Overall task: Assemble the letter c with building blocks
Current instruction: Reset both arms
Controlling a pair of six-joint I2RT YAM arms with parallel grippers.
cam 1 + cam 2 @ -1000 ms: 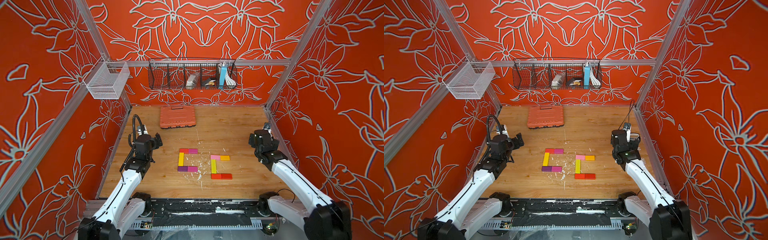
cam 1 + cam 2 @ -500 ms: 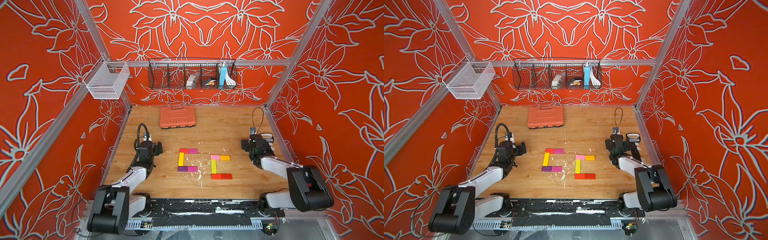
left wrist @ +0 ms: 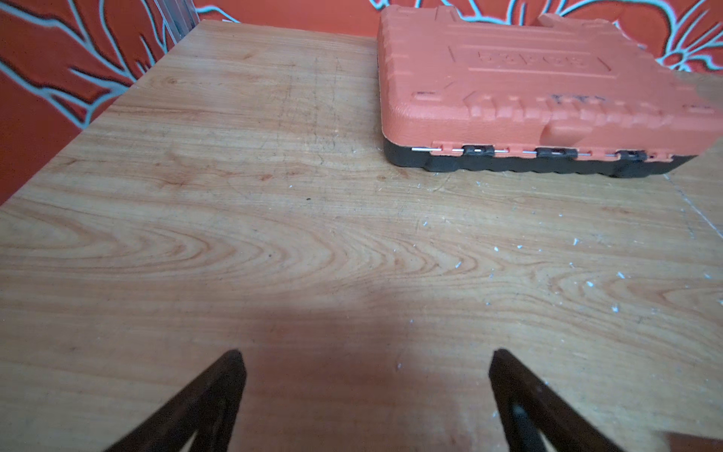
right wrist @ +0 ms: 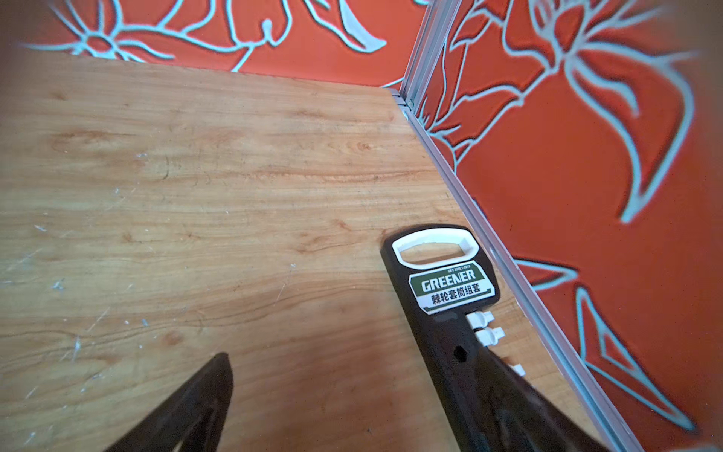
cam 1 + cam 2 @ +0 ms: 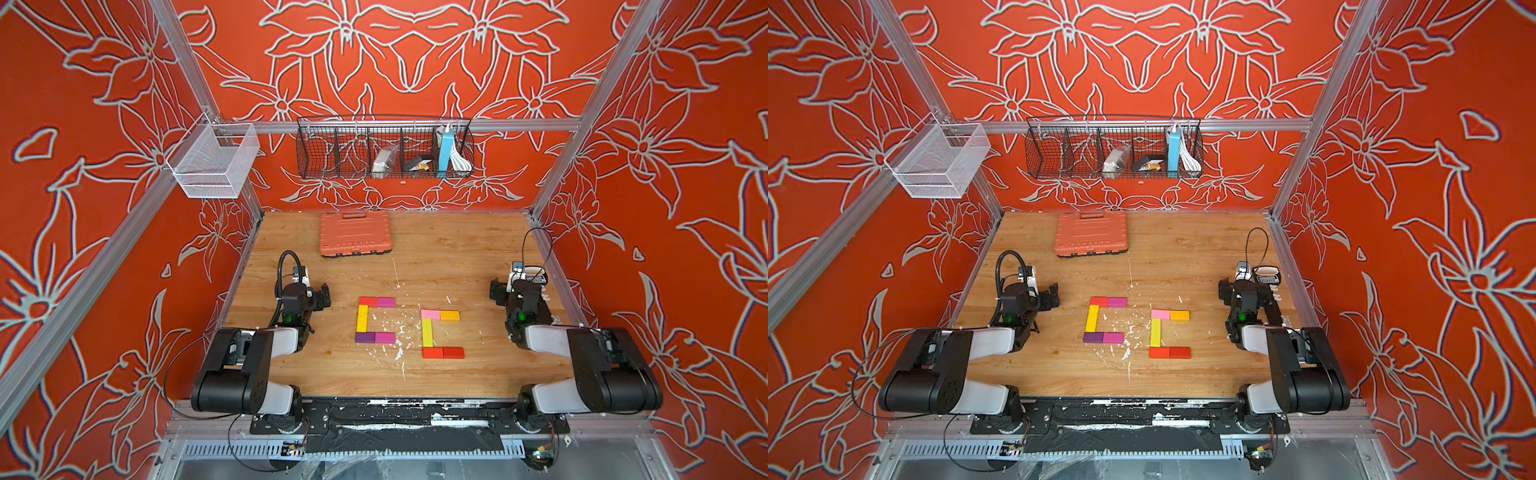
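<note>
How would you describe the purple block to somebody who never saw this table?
On the table lie two block C shapes; take the one nearer the left claw. In its row nearest the robot, the purple block sits at the corner, touching the yellow bar, darker than its magenta neighbour.

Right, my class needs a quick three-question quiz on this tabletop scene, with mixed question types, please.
1. True or false: the left gripper and right gripper are both open and empty.
2. How many C shapes do the building blocks form on the table?
3. What colour is the long upright block in each C? A red, B yellow, C purple.
Key: 1 true; 2 two; 3 B.
</note>
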